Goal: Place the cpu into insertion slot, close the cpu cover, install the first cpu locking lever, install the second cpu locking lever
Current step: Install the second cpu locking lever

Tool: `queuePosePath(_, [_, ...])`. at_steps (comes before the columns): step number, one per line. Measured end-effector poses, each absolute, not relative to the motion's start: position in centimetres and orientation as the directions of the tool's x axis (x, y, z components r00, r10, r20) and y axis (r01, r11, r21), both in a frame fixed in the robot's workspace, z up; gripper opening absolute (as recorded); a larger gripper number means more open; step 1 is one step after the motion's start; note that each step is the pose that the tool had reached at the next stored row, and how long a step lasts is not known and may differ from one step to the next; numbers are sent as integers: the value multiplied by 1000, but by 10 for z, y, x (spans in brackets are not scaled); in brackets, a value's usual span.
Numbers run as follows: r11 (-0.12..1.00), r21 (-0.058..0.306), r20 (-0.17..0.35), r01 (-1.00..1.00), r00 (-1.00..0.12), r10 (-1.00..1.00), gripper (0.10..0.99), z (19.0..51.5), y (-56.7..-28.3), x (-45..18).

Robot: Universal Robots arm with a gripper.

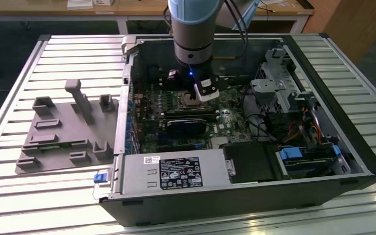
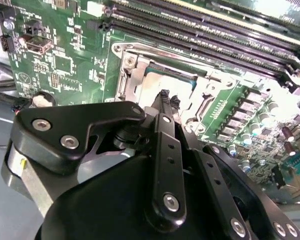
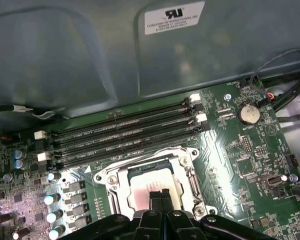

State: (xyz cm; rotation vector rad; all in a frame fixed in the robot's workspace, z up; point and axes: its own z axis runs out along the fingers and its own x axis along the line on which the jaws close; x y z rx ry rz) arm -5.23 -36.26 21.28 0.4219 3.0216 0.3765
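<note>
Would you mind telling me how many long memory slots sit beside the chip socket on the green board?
4 memory slots, side by side between the chip socket and the case wall.

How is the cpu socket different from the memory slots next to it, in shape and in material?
Shape: the socket is square, while the memory slots are long and narrow, lying in parallel rows.
Material: the socket has a silvery metal frame around a pale centre; the slots are black, with white clips at their ends.
Gripper: the gripper has its fingertips over the socket, while the slots lie apart from it.
Both sit on the green board.
</note>
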Motion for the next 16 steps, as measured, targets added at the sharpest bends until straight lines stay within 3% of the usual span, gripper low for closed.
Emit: queuePosePath(16, [933,246,-34,261,-960,278,102,230,-362,-52])
